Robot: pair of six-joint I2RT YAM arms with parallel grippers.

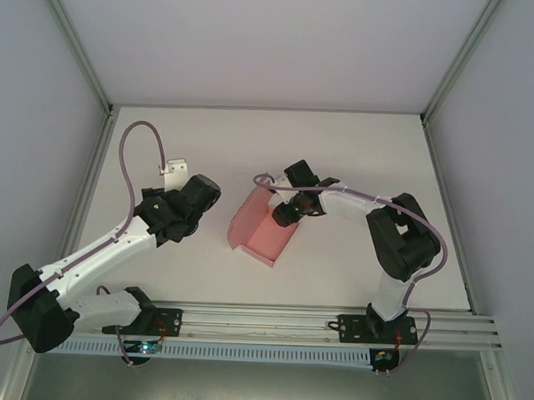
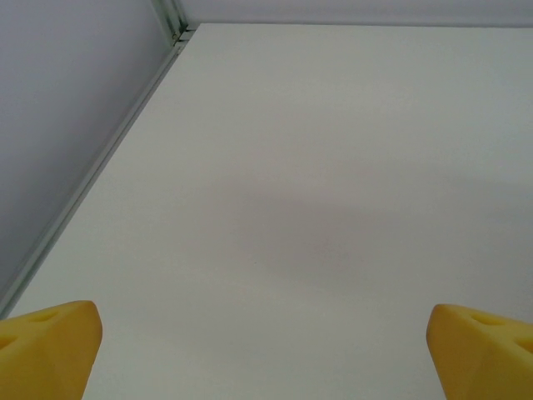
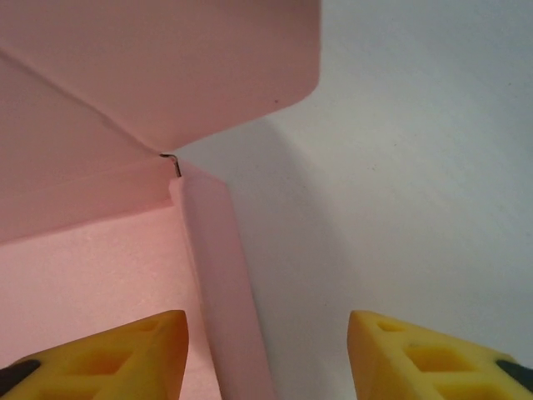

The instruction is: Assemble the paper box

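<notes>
White table [image 1: 340, 150], paper box [image 1: 265, 234] half-folded, right gripper [image 3: 266, 337] spread astride its flap

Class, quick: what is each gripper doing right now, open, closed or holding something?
Left gripper: open, holding nothing.
Right gripper: open, astride a flap of the paper box, not clamped.

The paper box [image 1: 265, 235] is set under the right gripper [image 1: 282, 217], with one side wall [image 3: 221, 275] placed between its fingers [image 3: 117, 350]; the table [image 2: 333, 167] is spread ahead of the left gripper [image 2: 266, 354].
</notes>
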